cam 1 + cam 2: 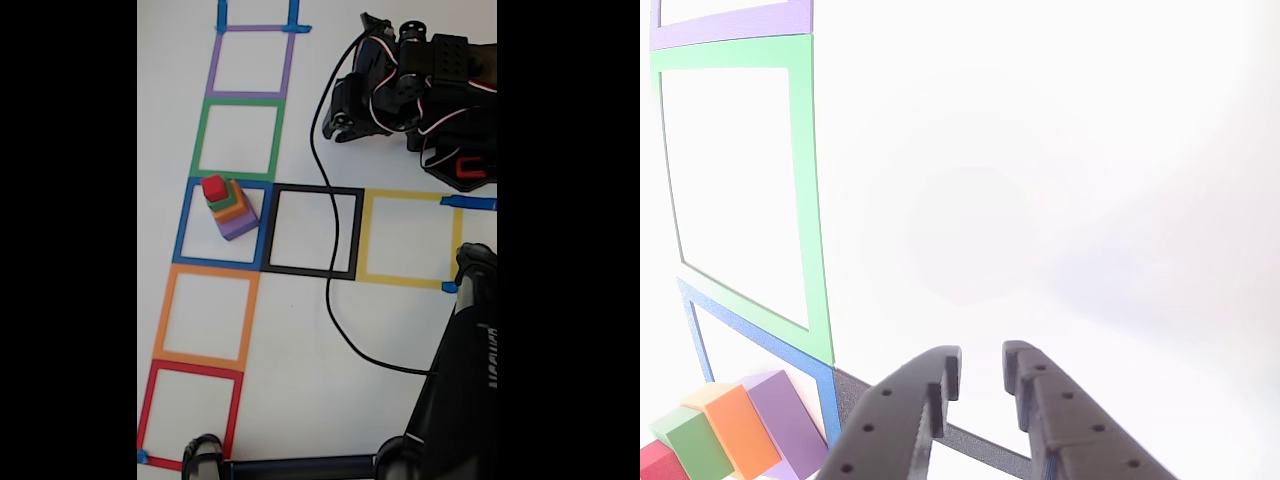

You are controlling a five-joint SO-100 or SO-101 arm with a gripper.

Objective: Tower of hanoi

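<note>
Jaws slightly apart, empty, over the table (1090, 200). The stack (228, 208) sits to their left in the other view, inside the blue square (185, 235). Blocks look light, rigid, smooth; pinch the red block (214, 187) by opposite flat sides.

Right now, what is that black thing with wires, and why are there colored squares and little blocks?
The black thing at the top of the fixed view is a small robot arm with motors and wires, sitting on a white table. That picture looks down from above. The other picture seems to come from a camera near the arm's tool, the two black fingers at the bottom. They stand a little apart and hold nothing.

Taped on the table are colored squares: purple, green, blue, orange and red in a column, with black and yellow beside the blue square. In the blue one stands a stack of blocks: purple at the bottom, then orange, green, and red on top.
</note>
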